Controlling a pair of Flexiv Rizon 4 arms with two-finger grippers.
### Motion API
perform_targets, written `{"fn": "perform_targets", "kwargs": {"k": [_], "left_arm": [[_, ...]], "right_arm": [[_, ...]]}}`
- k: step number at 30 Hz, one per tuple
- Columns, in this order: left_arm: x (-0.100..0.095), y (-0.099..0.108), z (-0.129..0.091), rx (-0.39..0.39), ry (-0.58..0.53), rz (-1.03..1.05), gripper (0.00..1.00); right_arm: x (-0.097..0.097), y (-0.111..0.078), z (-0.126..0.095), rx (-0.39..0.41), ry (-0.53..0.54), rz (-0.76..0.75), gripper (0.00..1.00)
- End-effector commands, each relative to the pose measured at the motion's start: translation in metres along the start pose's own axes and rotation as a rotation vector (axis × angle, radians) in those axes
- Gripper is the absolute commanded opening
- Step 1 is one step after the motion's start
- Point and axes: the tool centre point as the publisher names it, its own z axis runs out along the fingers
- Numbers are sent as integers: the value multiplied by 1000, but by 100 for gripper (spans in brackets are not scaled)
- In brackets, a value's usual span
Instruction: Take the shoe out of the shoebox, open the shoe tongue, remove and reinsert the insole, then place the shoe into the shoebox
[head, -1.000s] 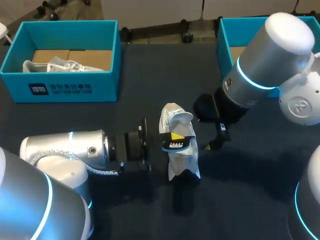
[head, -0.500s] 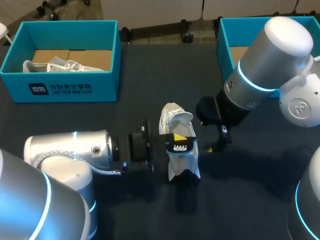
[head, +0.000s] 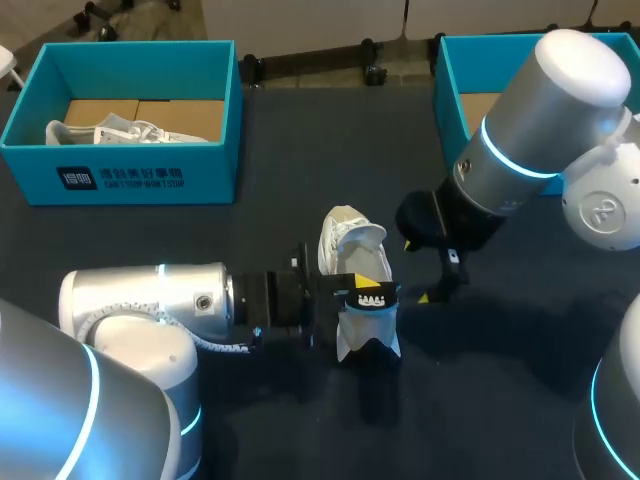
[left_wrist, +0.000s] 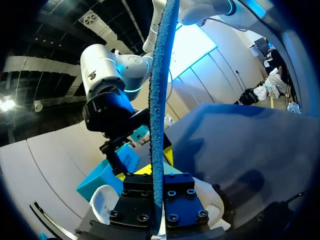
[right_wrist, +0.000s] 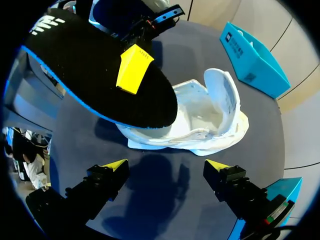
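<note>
1. Left end effector (head: 352, 290) clamped on the black insole (head: 372, 297), directly above the white shoe (head: 345, 235). Right end effector (head: 418, 271) spread wide, holding nothing, just beside the shoe. Judged step: feeding the insole back in. Best done toe end first, tilted down into the shoe's mouth, with the right end effector pinning the shoe against sliding.
2. Left wrist view: insole (left_wrist: 159, 100) edge-on, pinched from both sides. Shoe (left_wrist: 102, 200) right beneath, so only a short drop needed.
3. Right wrist view: open yellow tips just short of the shoe (right_wrist: 210, 115), insole (right_wrist: 90, 75) over it. Dark, matt desk (right_wrist: 195, 55) all round the shoe. Teal shoebox (right_wrist: 255, 55) well beyond the shoe, so probably ample swing room.
</note>
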Motion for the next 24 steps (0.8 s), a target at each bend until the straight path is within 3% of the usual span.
{"fn": "perform_targets", "kwargs": {"k": [1, 24], "left_arm": [[3, 2, 5, -5, 4, -3, 0], [5, 32, 9, -46, -16, 20, 0]], "right_arm": [[0, 1, 2, 2, 0, 0, 100], [0, 1, 2, 2, 0, 0, 100]]}}
